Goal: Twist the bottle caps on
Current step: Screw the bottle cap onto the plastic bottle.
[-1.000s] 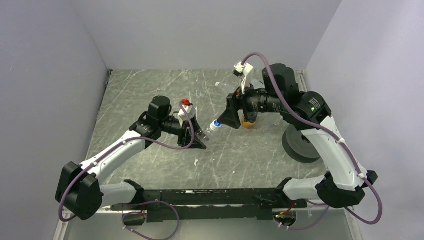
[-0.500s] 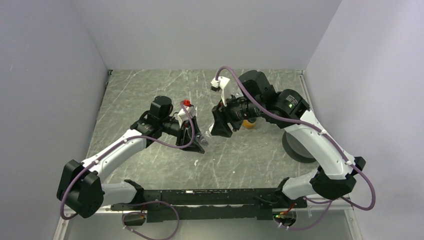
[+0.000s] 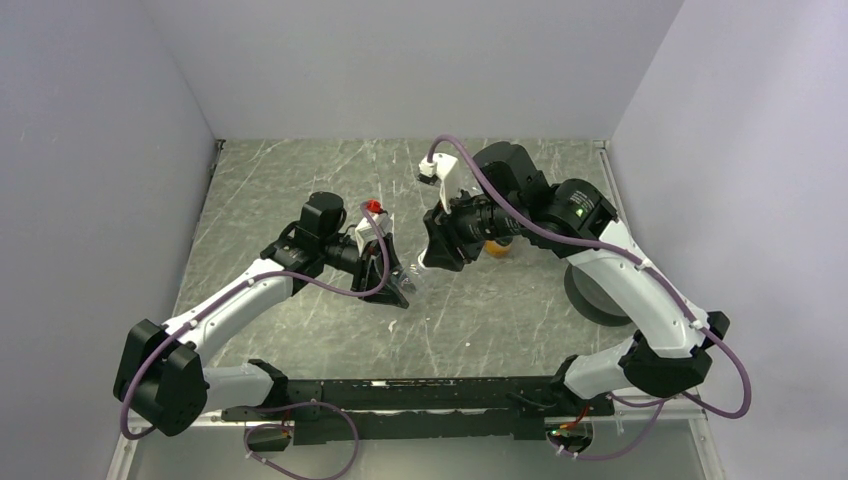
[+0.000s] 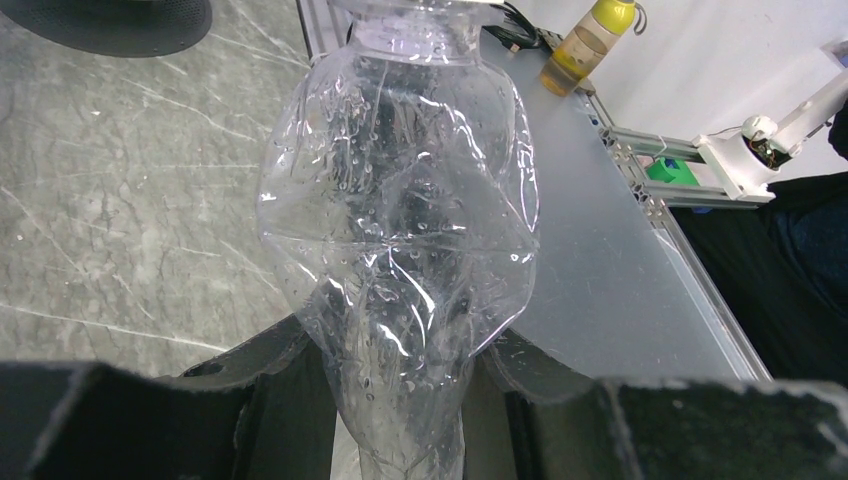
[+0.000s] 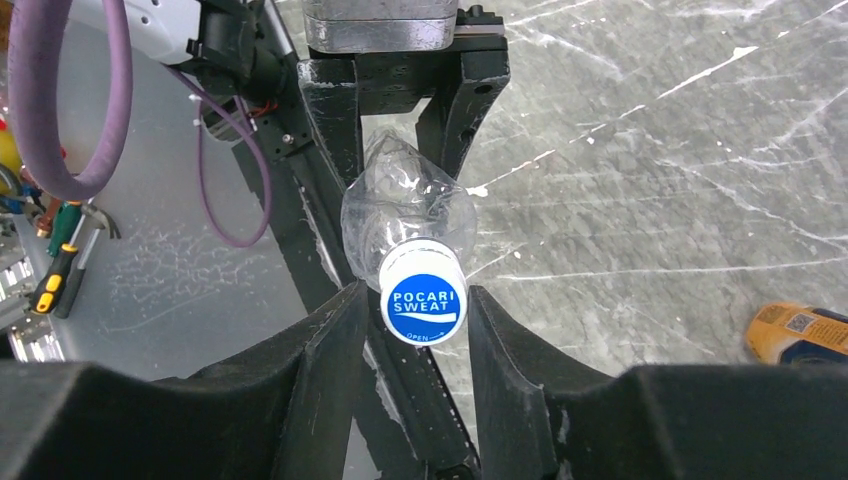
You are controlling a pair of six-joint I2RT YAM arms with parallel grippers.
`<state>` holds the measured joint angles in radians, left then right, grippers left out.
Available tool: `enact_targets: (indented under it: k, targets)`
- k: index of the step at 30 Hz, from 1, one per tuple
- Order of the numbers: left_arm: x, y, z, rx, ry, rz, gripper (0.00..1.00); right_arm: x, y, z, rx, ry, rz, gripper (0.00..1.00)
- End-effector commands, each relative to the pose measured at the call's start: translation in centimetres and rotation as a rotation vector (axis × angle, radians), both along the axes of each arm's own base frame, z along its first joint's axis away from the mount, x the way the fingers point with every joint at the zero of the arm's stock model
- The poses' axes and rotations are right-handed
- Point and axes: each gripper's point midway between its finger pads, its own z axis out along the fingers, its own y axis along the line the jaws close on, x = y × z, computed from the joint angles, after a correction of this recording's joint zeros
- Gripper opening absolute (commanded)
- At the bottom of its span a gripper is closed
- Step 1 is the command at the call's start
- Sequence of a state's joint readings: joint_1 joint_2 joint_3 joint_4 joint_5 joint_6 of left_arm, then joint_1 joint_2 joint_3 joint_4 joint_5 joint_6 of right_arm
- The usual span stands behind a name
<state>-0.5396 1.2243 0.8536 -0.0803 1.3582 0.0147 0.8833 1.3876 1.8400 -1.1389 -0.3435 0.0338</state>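
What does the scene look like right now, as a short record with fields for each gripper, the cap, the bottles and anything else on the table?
left gripper: shut on the clear bottle, held by its lower body, which is crumpled
right gripper: fingers flank the blue-topped cap; contact unclear
cap position: on the clear bottle's neck, printed top facing the right wrist camera
orange bottle: lying on the table, apart from both grippers
black disc: on the table, untouched
cap tightness: cannot tell
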Motion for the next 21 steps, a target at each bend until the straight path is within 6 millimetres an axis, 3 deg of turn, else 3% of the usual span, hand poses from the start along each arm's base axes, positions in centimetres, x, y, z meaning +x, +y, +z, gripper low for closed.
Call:
enact_targets:
  k: [1,12,21]
  targets:
    - [0.1,0.0,1.6,-0.039,-0.040,-0.028,0.00,0.1,-0.1,1.2,0.014,-0.035,-0.012,0.42]
    - [0.3,-0.1,2.1,-0.049,-0.069,-0.007,0.00,0.3,0.2,0.4,0.009,-0.015,-0.042,0.24]
    - [1.0,-0.4,4.4,-0.130,-0.167,0.073,0.00,-0.7,1.4,1.0,0.188,0.093,0.009,0.14]
